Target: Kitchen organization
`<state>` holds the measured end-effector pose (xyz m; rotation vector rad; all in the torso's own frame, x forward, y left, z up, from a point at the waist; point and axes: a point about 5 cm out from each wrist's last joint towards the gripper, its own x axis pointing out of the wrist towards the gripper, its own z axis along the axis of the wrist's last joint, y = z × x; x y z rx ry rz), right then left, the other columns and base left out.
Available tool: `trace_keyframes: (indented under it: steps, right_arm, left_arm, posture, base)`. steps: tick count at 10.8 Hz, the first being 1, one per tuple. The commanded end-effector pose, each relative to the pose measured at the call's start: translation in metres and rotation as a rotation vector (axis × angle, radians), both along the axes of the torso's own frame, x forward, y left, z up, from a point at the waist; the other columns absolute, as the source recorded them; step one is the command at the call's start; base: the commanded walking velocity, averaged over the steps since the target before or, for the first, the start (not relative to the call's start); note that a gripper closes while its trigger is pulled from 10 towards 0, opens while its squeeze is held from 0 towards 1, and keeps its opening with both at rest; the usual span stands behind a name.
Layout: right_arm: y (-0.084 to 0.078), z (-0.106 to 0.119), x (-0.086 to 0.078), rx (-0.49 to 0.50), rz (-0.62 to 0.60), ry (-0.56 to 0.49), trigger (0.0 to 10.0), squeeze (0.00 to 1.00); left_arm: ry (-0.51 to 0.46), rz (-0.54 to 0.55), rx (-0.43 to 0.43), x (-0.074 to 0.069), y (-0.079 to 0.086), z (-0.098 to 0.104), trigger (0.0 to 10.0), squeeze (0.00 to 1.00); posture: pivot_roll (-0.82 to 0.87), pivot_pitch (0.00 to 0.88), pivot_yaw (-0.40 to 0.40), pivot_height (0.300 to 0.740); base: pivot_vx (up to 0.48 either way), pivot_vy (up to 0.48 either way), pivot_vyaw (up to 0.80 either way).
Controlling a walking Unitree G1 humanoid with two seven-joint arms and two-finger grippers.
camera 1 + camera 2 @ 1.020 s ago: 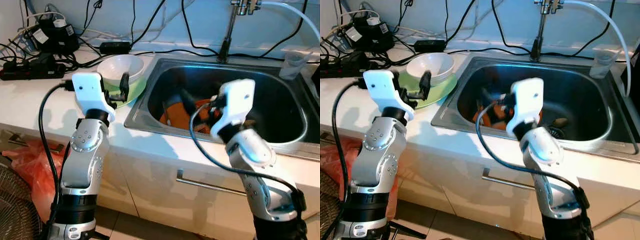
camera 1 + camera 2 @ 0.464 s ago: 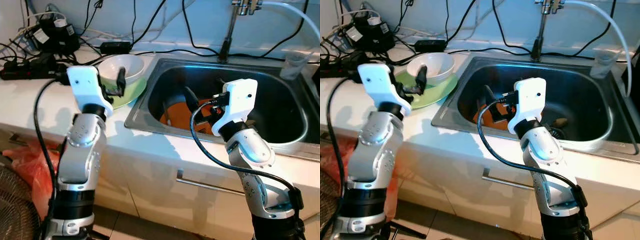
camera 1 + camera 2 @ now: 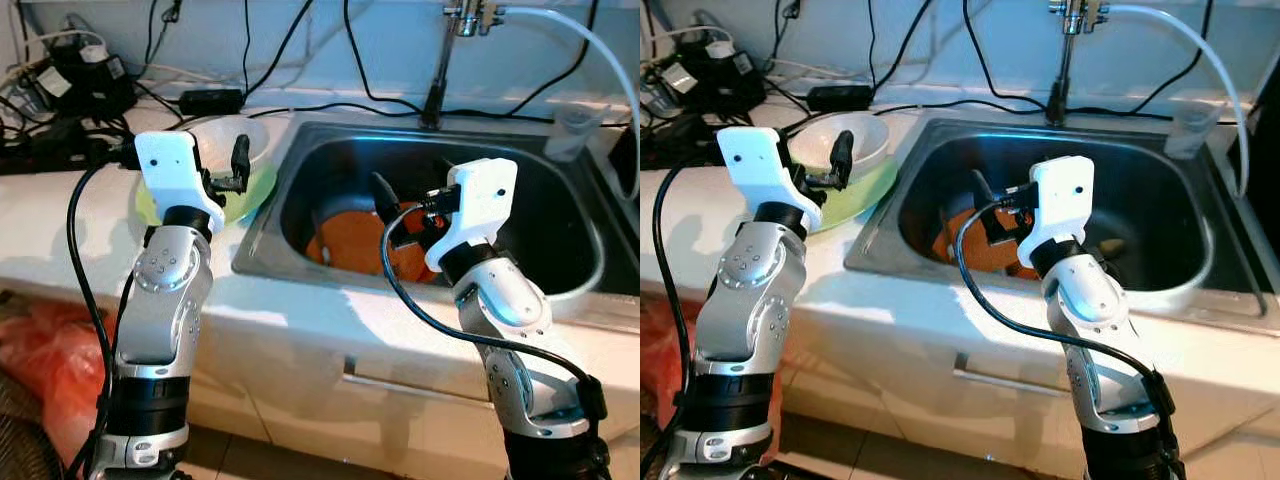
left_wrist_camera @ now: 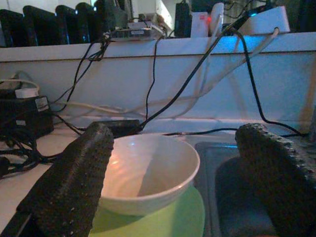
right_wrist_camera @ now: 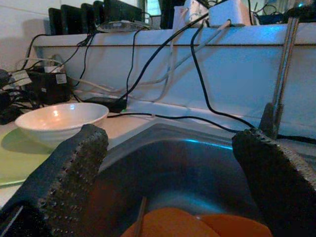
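A white bowl [image 3: 222,136] sits on a green plate [image 3: 258,188] on the counter, just left of the sink [image 3: 262,240]. My left gripper [image 3: 230,172] is open, level with the bowl's near rim and not touching it; in the left wrist view the bowl [image 4: 148,168] lies between and beyond the two fingers [image 4: 74,182]. Orange dishes [image 3: 345,235] lie at the bottom of the sink. Above them my right gripper [image 3: 400,212] hangs open and holds nothing. In the right wrist view the orange dishes [image 5: 182,224] show low between the fingers [image 5: 69,173].
A faucet [image 3: 438,60] with a white hose [image 3: 600,50] stands behind the sink. A clear cup [image 3: 566,130] rests at the sink's far right corner. Power strips and tangled cables [image 3: 70,85] crowd the back left of the counter. A red bag [image 3: 40,350] lies on the floor.
The camera has shifted a little. My left gripper rose and moved in toward the bowl. My right gripper lifted slightly above the orange dishes. Both stay open.
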<state>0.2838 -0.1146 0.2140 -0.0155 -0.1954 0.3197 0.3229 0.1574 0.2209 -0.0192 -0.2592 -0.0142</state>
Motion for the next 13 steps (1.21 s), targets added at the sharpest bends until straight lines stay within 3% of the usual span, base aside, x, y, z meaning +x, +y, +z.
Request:
trace_keyframes:
  steps: [1, 5, 13]
  right_arm:
    - [-0.0005, -0.0007, 0.0005, 0.001, -0.008, -0.002, 10.0, 0.00]
    - [-0.0026, -0.0030, -0.0012, -0.004, -0.017, 0.007, 10.0, 0.00]
    - [-0.0035, -0.0054, -0.0021, -0.010, -0.020, 0.020, 10.0, 0.00]
  left_arm:
    - [0.007, 0.016, 0.008, 0.0025, 0.0029, 0.0021, 10.0, 0.00]
    - [0.026, 0.009, 0.001, 0.0030, 0.0001, -0.0020, 10.0, 0.00]
    - [0.051, 0.013, -0.011, 0.0055, -0.0005, -0.0069, 10.0, 0.00]
  posture:
    - [-0.06, 0.000, 0.080, 0.740]
    - [-0.07, 0.000, 0.080, 0.740]
    - [-0.08, 0.000, 0.081, 0.740]
  base:
    - [0.296, 0.000, 0.00]
    - [0.272, 0.000, 0.00]
    - [0.000, 0.000, 0.00]
